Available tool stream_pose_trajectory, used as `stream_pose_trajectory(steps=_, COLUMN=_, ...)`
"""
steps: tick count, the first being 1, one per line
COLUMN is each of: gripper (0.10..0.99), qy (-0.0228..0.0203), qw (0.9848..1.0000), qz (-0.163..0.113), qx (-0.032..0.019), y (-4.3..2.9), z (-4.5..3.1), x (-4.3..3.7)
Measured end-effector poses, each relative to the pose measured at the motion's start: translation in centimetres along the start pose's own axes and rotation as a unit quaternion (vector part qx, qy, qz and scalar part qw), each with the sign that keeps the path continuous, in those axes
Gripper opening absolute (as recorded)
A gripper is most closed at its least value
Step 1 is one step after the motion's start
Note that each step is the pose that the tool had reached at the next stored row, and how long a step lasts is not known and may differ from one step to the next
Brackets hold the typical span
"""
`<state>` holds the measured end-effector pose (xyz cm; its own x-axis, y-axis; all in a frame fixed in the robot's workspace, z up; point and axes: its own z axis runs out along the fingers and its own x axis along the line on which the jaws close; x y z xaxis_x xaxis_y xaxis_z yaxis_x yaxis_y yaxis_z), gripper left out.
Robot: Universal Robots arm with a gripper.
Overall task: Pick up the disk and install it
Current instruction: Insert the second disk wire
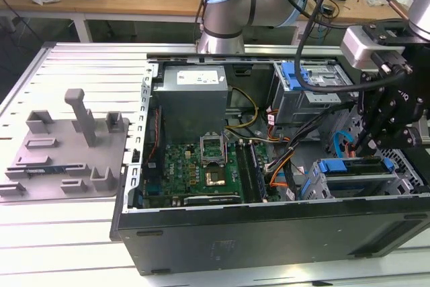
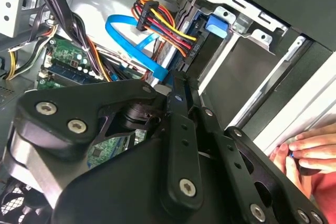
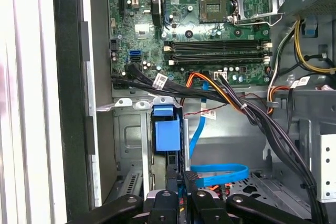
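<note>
The disk stands on edge in the drive cage at the open computer case's corner, on the exterior view's right, with its bright blue carrier frame along the top. My black gripper points straight down onto it. In the first wrist view the disk appears edge-on as a narrow strip with a blue tab, running under the gripper. The second wrist view has the gripper with its fingers drawn close together and a sliver of blue between them, and the carrier's blue tab beyond.
A blue data cable and bundled power wires lie beside the cage. The motherboard and power supply fill the case's middle. A grey fixture plate sits outside. A person's hands are outside the case.
</note>
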<state>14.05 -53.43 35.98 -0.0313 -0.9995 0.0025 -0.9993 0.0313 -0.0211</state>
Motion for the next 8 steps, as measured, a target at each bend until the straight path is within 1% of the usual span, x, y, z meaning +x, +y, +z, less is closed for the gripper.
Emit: stream_pose_trajectory(steps=8, gripper=0.161, qy=0.0, qw=1.0, qz=0.0, qx=0.0, y=-0.23, z=0.48, x=0.04)
